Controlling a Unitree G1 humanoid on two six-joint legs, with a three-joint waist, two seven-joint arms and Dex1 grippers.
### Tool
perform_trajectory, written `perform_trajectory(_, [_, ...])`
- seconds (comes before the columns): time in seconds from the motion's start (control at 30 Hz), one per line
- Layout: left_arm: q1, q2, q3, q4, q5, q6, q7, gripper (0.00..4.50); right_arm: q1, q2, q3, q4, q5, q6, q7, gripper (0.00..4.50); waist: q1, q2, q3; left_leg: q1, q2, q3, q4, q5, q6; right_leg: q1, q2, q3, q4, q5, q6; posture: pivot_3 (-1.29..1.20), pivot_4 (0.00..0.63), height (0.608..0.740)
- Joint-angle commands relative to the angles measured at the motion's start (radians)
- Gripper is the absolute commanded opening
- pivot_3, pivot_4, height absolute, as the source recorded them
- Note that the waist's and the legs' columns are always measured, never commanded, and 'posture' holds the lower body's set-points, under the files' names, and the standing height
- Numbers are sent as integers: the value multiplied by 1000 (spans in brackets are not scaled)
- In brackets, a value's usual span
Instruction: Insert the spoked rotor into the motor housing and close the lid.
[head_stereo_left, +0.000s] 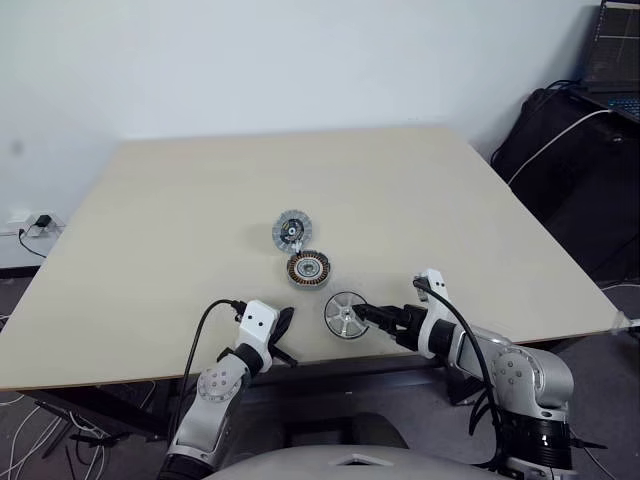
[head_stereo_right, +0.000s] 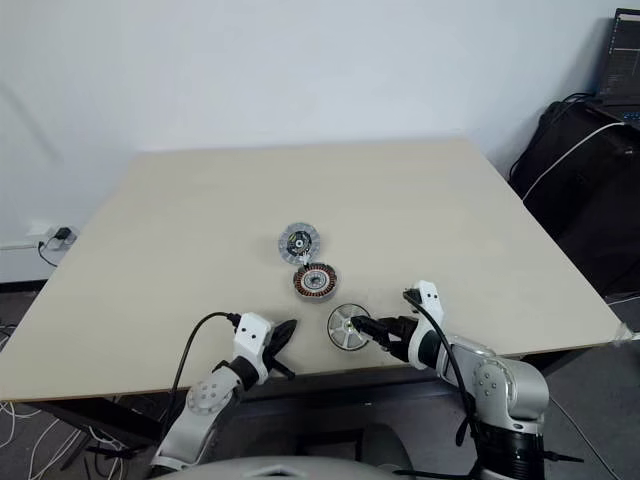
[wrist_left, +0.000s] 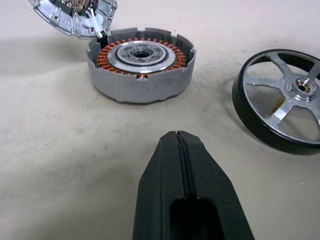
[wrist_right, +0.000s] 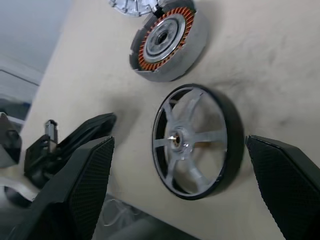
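We see the spoked rotor (head_stereo_left: 345, 315) lying free near the worktop's (head_stereo_left: 180, 220) near edge, our right tool (head_stereo_left: 366, 316) spread wide beside it; our left tool (head_stereo_left: 284, 322) is clenched empty.

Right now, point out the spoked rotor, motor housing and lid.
spoked rotor (wrist_right: 176, 140), right wrist view, on its hub.
motor housing (wrist_left: 141, 53), left wrist view, on its silvery centre.
lid (head_stereo_left: 291, 231), left eye view, on its dark centre.

Left claw (head_stereo_left: 284, 322) shut; right claw (head_stereo_left: 368, 315) wide open, both low.
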Motion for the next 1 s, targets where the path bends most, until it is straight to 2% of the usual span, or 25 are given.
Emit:
perform_trajectory(0.03, [-13, -4, -3, -24, -9, -8, -2, 0, -7, 8, -16, 48, 28, -16, -5, 4474, 0, 0, 0, 0, 0, 0, 0, 0, 0, 0, 0, 0, 0, 0, 0, 0, 0, 740])
perform_trajectory(0.5, [-8, 5, 5, -34, -6, -2, 3, 0, -17, 35, -66, 175, 114, -30, -16, 4474, 3, 0, 0, 0, 0, 0, 0, 0, 0, 0, 0, 0, 0, 0, 0, 0, 0, 740])
perform_trajectory(0.6, [-12, 4, 4, -30, -6, -3, 1, 0, -13, 39, -75, 187, 126, -26, -27, 3824, 3, 0, 0, 0, 0, 0, 0, 0, 0, 0, 0, 0, 0, 0, 0, 0, 0, 740])
perform_trajectory(0.9, [-20, 4, 3, -24, -6, -3, -3, 0, 20, 45, -39, 195, 107, -38, -57, 857, 2, 1, -1, 0, 0, 0, 0, 0, 0, 0, 0, 0, 0, 0, 0, 0, 0, 740])
perform_trajectory(0.93, [-21, 3, 2, -23, -6, -2, -2, 0, 25, 43, -33, 193, 104, -39, -60, 616, -1, 1, -1, 0, 0, 0, 0, 0, 0, 0, 0, 1, 0, 0, 0, 0, 0, 740])
perform_trajectory(1.0, [-22, 3, 2, -23, -6, -1, -2, 0, 36, 31, -17, 198, 94, -47, -65, 457, -1, 0, -1, 4, 1, 0, 0, 0, 0, 4, 0, 0, 0, 0, 0, 0, 0, 740])
